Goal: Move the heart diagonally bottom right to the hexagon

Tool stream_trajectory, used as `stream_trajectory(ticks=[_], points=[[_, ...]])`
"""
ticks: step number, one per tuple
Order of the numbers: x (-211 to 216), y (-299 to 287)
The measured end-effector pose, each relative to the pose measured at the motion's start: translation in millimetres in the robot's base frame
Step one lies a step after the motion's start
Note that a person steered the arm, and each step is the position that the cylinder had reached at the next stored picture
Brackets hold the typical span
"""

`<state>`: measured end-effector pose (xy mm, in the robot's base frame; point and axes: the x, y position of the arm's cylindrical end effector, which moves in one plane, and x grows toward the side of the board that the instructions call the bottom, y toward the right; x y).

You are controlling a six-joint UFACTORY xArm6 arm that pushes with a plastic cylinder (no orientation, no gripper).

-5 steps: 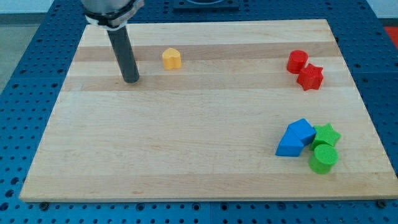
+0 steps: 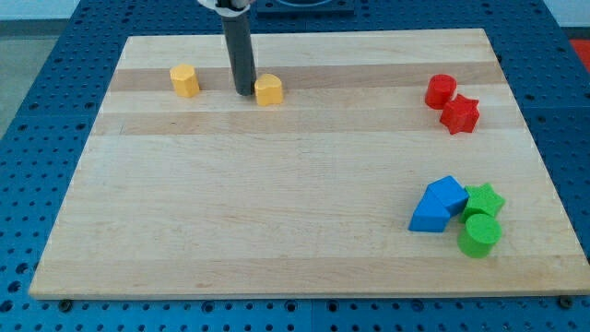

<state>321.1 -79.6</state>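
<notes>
The yellow heart (image 2: 268,90) lies near the view's top, left of centre, on the wooden board (image 2: 277,212). My tip (image 2: 244,93) stands right against the heart's left side. The yellow hexagon (image 2: 184,81) lies further left, near the board's top left, apart from my tip. The heart is to the right of the hexagon and slightly lower.
A red cylinder (image 2: 441,90) and a red star (image 2: 460,114) touch at the view's upper right. A blue block (image 2: 438,205), a green star (image 2: 483,198) and a green cylinder (image 2: 479,234) cluster at the lower right.
My tip moved right and up, from left of the heart to its left side. The heart shifted slightly right and down. The hexagon, hidden behind the rod before, now shows.
</notes>
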Motion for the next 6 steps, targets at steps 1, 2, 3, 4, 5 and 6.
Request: stream_trajectory(ticks=[1, 2, 3, 4, 5, 6], points=[[0.0, 40.4], [0.0, 92.0], [0.0, 147.9], [0.0, 199.5], [0.4, 212.0], [0.4, 188.5]])
